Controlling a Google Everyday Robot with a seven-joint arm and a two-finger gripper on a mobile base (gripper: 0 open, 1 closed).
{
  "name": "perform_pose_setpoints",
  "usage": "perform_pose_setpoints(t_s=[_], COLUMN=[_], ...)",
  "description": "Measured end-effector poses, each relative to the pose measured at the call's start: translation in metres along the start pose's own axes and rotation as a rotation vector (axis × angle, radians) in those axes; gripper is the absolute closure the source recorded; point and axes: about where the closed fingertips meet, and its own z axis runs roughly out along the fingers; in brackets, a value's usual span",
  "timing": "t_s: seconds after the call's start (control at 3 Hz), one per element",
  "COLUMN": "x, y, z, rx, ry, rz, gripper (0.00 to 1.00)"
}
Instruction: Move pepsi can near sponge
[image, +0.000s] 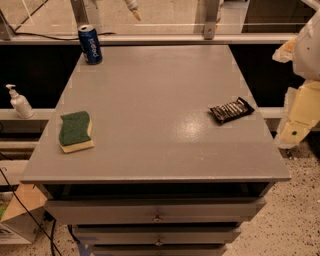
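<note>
The pepsi can is blue with white lettering and a silver top. It stands upright at the far left corner of the grey table. The sponge has a dark green top over a pale yellow base. It lies flat near the table's left edge, toward the front, well apart from the can. My gripper, white and cream, hangs at the right edge of the view. It is beyond the table's right side, far from both can and sponge, and holds nothing that I can see.
A black snack wrapper lies near the table's right edge. A white pump bottle stands on a ledge left of the table. Drawers sit under the tabletop. A glass partition runs behind the table.
</note>
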Motion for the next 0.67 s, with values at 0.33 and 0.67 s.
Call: perform_pose_setpoints(t_s=[0.33,0.67], x=[0.0,-0.024], y=[0.0,-0.003], z=[0.0,0.007], rx=[0.0,0.004], ry=[0.0,-0.09], rz=[0.0,-0.031], gripper=[0.0,0.0])
